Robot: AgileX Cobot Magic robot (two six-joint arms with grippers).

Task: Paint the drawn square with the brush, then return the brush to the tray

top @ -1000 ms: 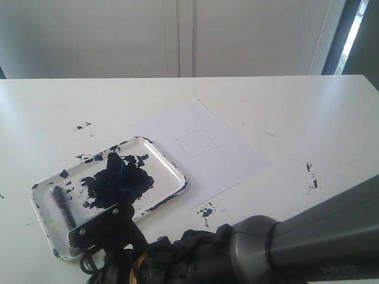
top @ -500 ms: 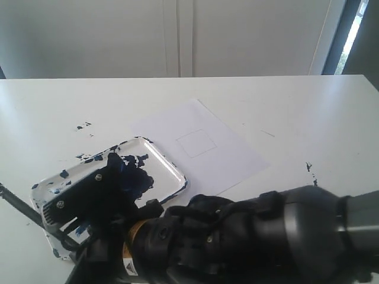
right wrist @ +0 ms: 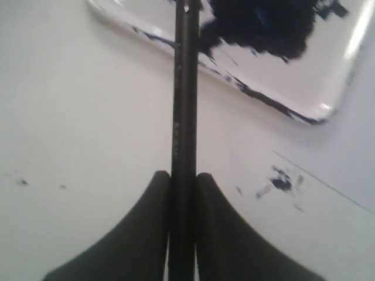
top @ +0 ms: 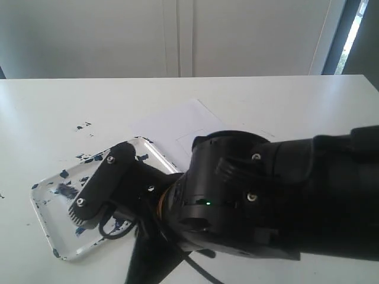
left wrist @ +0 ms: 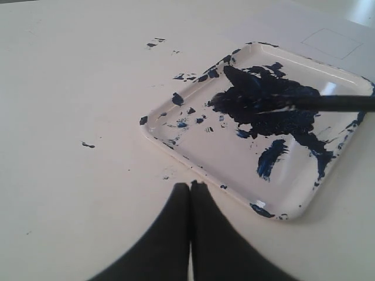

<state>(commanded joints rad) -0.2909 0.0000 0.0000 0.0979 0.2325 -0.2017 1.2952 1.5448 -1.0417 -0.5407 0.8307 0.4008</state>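
Brush (right wrist: 183, 88): clamped between my right gripper (right wrist: 183, 186) jaws, tip over the paint blotch (left wrist: 293, 120).
Left gripper (left wrist: 190, 188): jaws pressed together, empty.
Tray (left wrist: 205, 153): beside the paper (left wrist: 304, 28).
Drawn square (left wrist: 331, 43): bare outline; I judge 2 steps left, painting and return.
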